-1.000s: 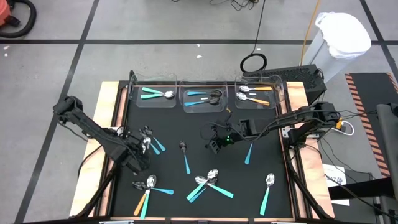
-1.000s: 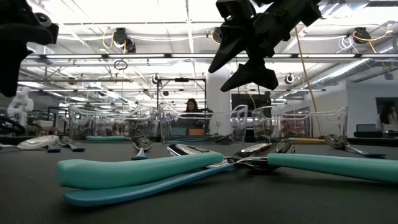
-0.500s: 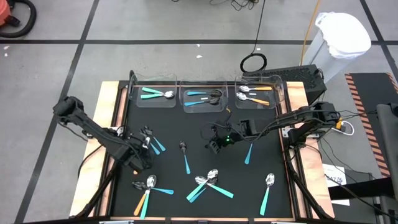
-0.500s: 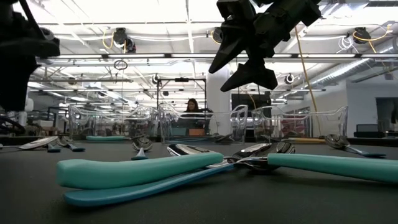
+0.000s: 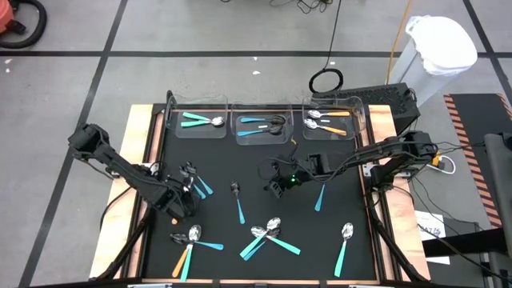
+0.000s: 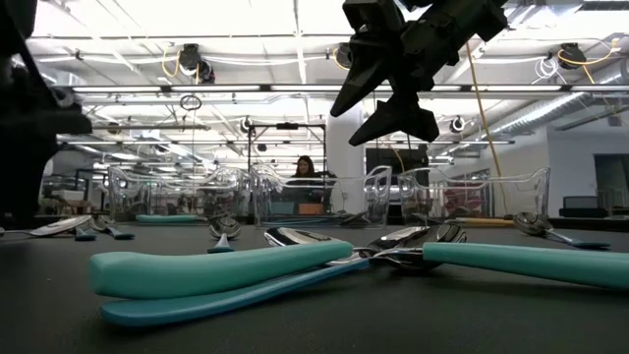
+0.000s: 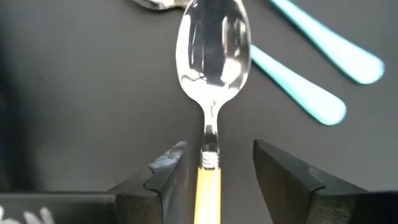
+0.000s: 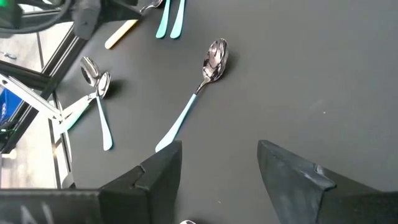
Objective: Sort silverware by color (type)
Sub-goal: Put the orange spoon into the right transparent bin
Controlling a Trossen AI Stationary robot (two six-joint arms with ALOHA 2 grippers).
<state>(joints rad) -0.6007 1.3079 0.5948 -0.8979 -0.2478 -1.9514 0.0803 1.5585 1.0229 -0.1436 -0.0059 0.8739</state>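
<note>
Two black jointed arms trail black cables; the right one's wrist glows green.

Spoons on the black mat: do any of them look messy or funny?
Nothing looks broken or spilled. The loose spoons lie at all angles on the black mat, and near its front edge a few teal-handled spoons are heaped across each other instead of lying apart.

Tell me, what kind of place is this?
Probably a robotics lab or workshop: two robot arms work a black table strewn with spoons, other rigs and a person stand beyond, under an open industrial ceiling.
</note>
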